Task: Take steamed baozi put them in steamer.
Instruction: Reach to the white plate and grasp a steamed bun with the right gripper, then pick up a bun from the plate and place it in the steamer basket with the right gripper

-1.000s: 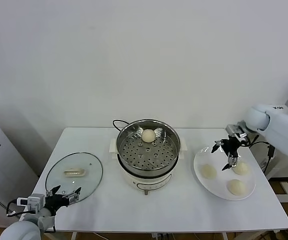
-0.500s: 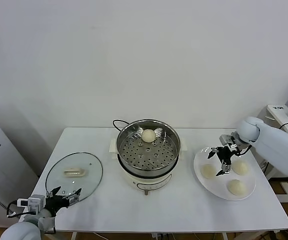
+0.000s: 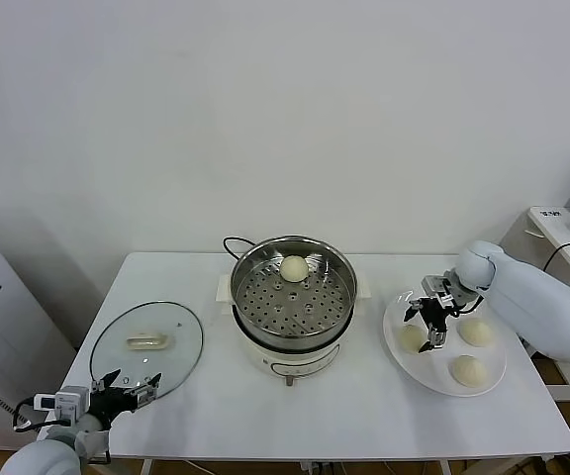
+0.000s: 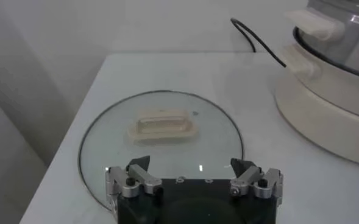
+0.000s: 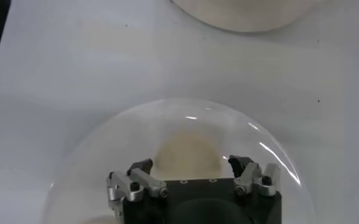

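One of four: a single bun already sits in the steamer, toward twelve o'clock on the holed floor, close to the far wall
Three to go: the other buns lie on the white plate at the steamer's three o'clock; one at the plate's nine o'clock, one near two o'clock, one near five o'clock
Progress: about a quarter done, judging by the count; the second pick is being lined up and no bun is lifted yet
Right gripper: hangs over the plate's nine o'clock side, fingers spread wide, nothing between them; the right wrist view shows the nearest bun centred between the two fingertips and a little beyond them, not touched as far as I can tell
Next move, as I judge it: come down until the fingers straddle that bun, close gently on the soft dough, lift clear of the rim, carry toward nine o'clock into the steamer
Room in the steamer: most of the holed floor is bare, so placing the rest looks easy
Left gripper: parked low at the table's seven o'clock corner, fingers spread and empty, just beside the near edge of the glass lid
Lid: flat on the table at the steamer's nine o'clock, well apart from the plate, so the pot stands open
Cord: loops behind the steamer near eleven o'clock, out of the carry path
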{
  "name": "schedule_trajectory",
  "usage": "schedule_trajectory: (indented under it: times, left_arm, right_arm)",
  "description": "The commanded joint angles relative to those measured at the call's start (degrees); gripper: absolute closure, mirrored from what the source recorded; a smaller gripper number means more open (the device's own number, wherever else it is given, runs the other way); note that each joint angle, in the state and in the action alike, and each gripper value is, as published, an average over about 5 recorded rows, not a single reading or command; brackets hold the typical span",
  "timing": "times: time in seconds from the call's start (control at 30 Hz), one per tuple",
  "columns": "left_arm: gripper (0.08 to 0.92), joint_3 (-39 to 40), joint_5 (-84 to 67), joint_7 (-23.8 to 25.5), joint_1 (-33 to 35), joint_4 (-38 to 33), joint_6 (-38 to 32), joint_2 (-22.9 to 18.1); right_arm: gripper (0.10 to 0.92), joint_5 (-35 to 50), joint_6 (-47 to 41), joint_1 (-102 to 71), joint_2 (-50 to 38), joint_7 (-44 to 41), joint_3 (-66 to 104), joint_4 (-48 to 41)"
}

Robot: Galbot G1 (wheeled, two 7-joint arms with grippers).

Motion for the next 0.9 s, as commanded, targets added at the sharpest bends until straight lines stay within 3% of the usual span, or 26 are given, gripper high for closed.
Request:
schedule_trajectory:
  times: [0.03, 0.47, 0.67, 0.9]
  left_arm:
    - [0.177, 0.0, 0.0, 0.0, 0.0, 0.0, 0.0, 0.0]
    - [0.177, -0.1, 0.0, -0.1, 0.1, -0.1, 0.0, -0.2]
    - [0.177, 0.0, 0.1, -0.3, -0.2, -0.1, 0.3, -0.5]
    - [0.177, 0.0, 0.4, -0.6, -0.4, -0.1, 0.6, -0.9]
  right_arm:
    - [0.324, -3.1, 0.3, -1.5, 1.4, 0.0, 2.2, -1.9]
    - [0.517, -3.9, 1.1, -1.8, 1.4, -2.1, 3.2, -1.7]
    - [0.52, -2.5, 1.2, -0.4, 0.3, -3.9, 2.3, 0.2]
    - [0.516, 7.7, -1.0, 14.0, -4.7, -7.6, -10.3, 6.6]
